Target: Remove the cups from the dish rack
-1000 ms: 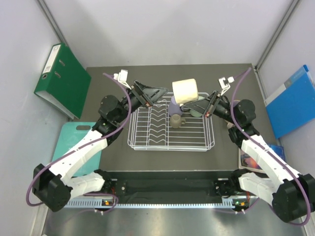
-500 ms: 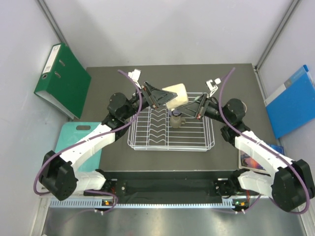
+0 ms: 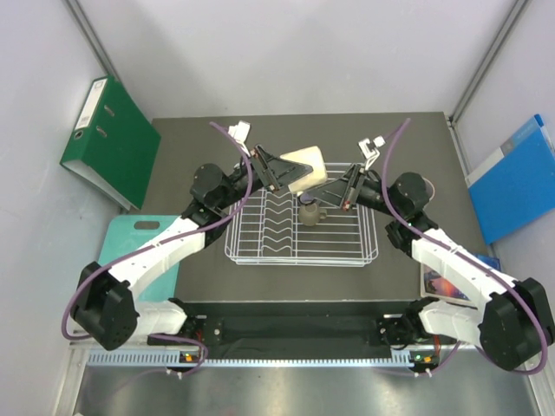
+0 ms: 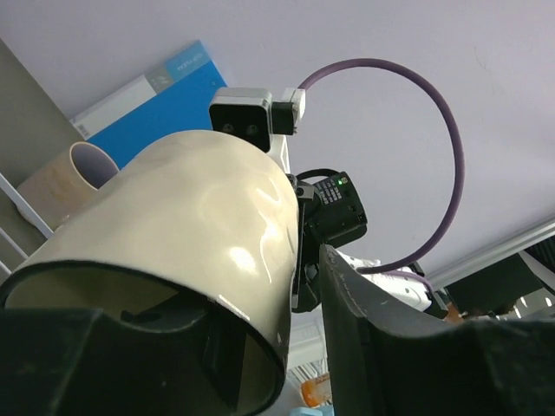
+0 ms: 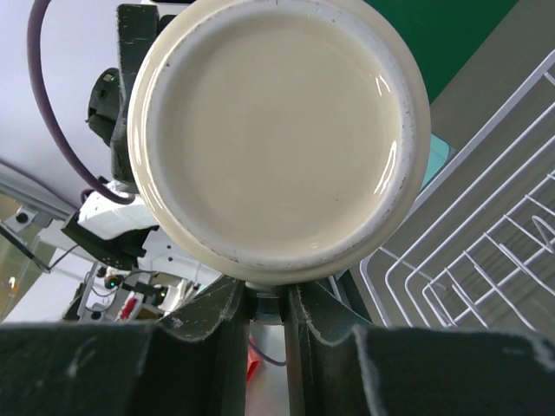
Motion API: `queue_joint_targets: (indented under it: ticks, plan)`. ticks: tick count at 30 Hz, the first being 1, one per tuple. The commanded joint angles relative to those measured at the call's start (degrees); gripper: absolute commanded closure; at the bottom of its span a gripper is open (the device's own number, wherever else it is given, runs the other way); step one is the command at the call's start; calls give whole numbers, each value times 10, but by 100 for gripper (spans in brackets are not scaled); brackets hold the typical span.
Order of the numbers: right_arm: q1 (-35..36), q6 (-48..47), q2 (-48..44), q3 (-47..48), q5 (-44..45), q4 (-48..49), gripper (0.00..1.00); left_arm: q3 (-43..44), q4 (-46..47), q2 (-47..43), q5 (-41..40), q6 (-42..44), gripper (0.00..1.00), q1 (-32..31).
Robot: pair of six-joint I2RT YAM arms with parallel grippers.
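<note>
Right wrist: cream mug base; overhead: olive mug.

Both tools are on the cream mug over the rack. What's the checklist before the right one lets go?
1. Right tool gripping the cream mug: ok. It is pinched shut at the mug's lower edge, with the base facing its camera.
2. Left tool straddling the mug wall: ok. One finger is inside the mouth and one outside.
3. Left tool clamped firmly: cannot tell. The outer finger may be just off the wall.
4. Mug off the dish rack: ok. It is held up above the far side.
5. Rack emptied: not ok. An olive mug sits in it.
</note>
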Motion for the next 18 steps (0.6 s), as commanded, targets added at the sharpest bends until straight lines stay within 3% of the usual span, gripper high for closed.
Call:
queue_joint_targets:
  ticks: [1, 3, 5, 8, 9, 11, 12, 15, 18]
  plan:
    - [18, -30, -1, 46, -13, 29, 100, 14, 59, 9, 16, -6, 62, -3]
    - [17, -35, -4, 46, -13, 16, 100, 15, 61, 14, 19, -7, 78, -3]
    - [18, -46, -10, 49, -10, 2, 100, 17, 55, 16, 20, -6, 100, -3]
    - [17, -99, -25, 68, 14, -75, 98, 24, 22, 14, 14, 7, 100, -3]
    - [17, -119, -29, 77, 28, -151, 79, 27, 3, 12, 12, 22, 100, -3]
    - [16, -179, -40, 106, 69, -211, 64, 54, -80, 9, 6, 49, 100, -3]
    - [17, -197, -44, 115, 84, -267, 49, 65, -110, 7, 1, 82, 100, -4]
    - [18, -253, -56, 154, 147, -360, 35, 147, -255, 7, -20, 168, 100, -4]
    - [17, -280, -64, 176, 194, -411, 28, 219, -381, 19, -48, 244, 100, -3]
